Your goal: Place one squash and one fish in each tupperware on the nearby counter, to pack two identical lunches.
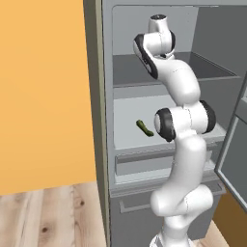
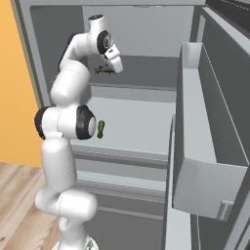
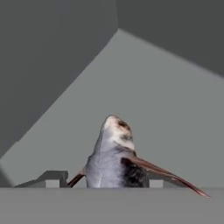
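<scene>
The tool (image 3: 100, 183) reaches deep onto the fridge's upper shelf (image 2: 146, 73), its two tips either side of the dark grey fish (image 3: 111, 157), which lies between them on the shelf floor; whether the tips already pinch it I cannot tell, though they stand partly closed around it. Left to right in the right base view: the white arm (image 2: 63, 122), then the slim green squash (image 2: 101, 129) lying on the middle shelf (image 2: 136, 122) below, presumably waiting its turn, then the open fridge door (image 2: 205, 146).
</scene>
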Motion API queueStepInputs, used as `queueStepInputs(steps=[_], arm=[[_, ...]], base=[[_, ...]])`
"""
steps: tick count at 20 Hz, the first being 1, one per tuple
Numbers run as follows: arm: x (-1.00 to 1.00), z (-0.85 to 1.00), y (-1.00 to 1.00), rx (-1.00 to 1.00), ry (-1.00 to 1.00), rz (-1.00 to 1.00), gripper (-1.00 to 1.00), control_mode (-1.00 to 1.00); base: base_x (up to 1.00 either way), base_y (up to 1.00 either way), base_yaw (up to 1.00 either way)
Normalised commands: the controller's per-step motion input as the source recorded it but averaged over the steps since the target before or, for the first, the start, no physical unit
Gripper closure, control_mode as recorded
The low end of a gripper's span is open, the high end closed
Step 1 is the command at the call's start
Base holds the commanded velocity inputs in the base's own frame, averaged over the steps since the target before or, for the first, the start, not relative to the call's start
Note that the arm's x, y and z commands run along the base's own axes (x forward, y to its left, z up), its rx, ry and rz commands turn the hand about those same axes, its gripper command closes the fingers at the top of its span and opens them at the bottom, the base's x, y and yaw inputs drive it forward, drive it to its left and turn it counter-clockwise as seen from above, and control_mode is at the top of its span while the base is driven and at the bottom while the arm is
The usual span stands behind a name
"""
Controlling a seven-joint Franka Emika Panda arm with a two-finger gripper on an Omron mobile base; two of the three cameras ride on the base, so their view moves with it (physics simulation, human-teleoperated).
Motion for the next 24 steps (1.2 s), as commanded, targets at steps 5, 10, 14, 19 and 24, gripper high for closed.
queueStepInputs(steps=[5,10,14,19,24], arm=[[-0.65,-0.79,-0.22,0.00,0.12,-0.12,1.00,-1.00],[-0.72,-0.98,-0.06,-0.10,-0.05,-0.07,1.00,-1.00],[-0.33,-0.63,-0.09,-0.14,-0.07,-0.01,1.00,-1.00],[-0.84,0.17,-0.30,-0.01,0.08,-0.01,1.00,-1.00],[-0.94,0.70,-0.13,0.00,0.24,0.00,1.00,-1.00]], base=[[0.00,0.00,0.00],[0.00,0.00,0.00],[0.00,0.00,0.00],[0.00,0.00,0.00],[0.00,0.00,0.00]])
